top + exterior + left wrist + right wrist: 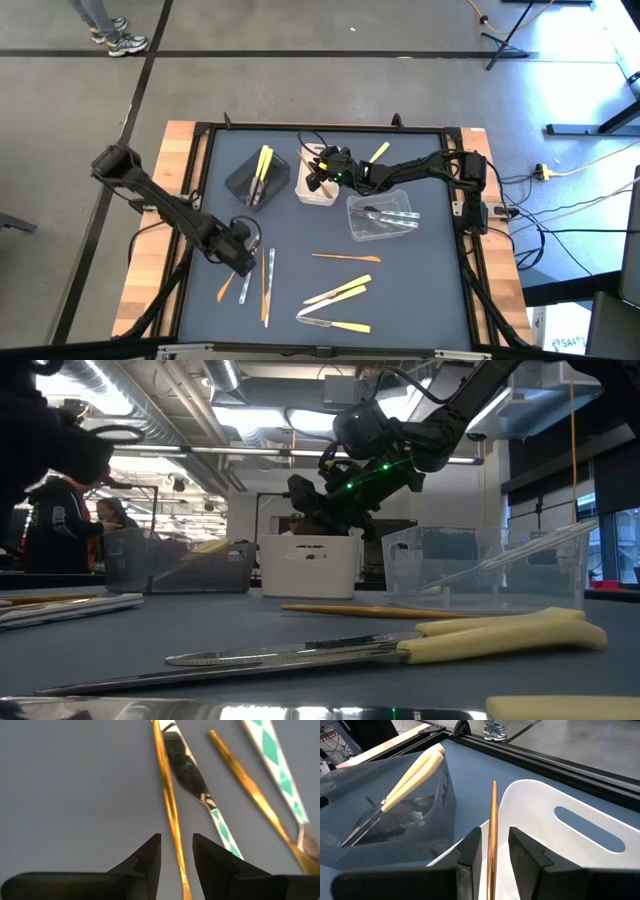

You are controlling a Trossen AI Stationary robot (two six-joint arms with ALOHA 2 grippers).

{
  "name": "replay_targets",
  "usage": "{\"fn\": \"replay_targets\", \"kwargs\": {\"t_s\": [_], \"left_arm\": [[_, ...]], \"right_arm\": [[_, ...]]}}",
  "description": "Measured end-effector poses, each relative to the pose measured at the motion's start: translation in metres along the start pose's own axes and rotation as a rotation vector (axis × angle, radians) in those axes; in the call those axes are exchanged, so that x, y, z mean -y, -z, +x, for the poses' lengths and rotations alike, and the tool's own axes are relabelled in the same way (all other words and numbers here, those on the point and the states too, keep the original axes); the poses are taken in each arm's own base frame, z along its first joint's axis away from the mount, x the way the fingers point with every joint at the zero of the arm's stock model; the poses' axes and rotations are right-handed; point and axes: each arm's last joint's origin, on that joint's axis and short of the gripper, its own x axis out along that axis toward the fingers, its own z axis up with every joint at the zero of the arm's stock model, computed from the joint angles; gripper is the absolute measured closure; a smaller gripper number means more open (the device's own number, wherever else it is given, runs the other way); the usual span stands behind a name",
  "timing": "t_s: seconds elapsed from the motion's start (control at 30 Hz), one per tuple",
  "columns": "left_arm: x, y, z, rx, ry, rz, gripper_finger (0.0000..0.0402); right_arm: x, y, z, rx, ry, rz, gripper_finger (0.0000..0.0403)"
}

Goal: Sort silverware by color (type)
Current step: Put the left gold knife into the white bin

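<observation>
My right gripper (320, 178) hovers over the white tray (318, 190), part open around an orange-brown utensil (493, 820). My left gripper (245, 262) is low over the table's near-left part, open. Its fingers (150, 857) stand on either side of a gold-orange utensil (167, 795) that lies flat on the mat, without touching it. Beside that one lie a silver knife with a green-patterned handle (192, 780), a second gold utensil (250, 790) and another patterned handle (280, 770). The dark tray (258, 178) holds yellow-handled utensils (415, 772). The clear tray (382, 215) holds silver ones. My right gripper has the orange-brown utensil between its two fingers (470, 852), leaning in the white tray. Its upper end (494, 785) sticks up past the fingertips, above the white tray's rim (520, 787). Gaps show between it and both fingers.
Loose on the mat lie an orange utensil (345, 258), three yellow-handled knives (338, 292) (335, 323) and a small orange piece (225, 288). A yellow utensil (378, 152) lies beyond the right arm. Black frame rails (320, 128) edge the table. People stand in the room behind (60, 520).
</observation>
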Motion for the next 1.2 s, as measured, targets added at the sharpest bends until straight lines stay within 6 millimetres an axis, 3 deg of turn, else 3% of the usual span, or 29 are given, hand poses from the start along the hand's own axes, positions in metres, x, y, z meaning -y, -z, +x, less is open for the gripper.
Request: {"fn": "replay_targets", "kwargs": {"t_s": [0.2, 0.7, 1.2], "left_arm": [[0.002, 0.000, 0.011, 0.002, -0.052, 0.002, 0.0296], [0.006, -0.002, 0.016, 0.076, -0.044, 0.000, 0.0296], [0.010, 0.001, 0.037, 0.030, -0.117, 0.014, 0.0296]], "right_arm": [[0.000, 0.000, 0.000, 0.000, 0.000, 0.000, 0.0320], [0.000, 0.000, 0.000, 0.000, 0.000, 0.000, 0.0320], [0.000, 0.000, 0.000, -0.001, 0.000, 0.000, 0.0320]]}}
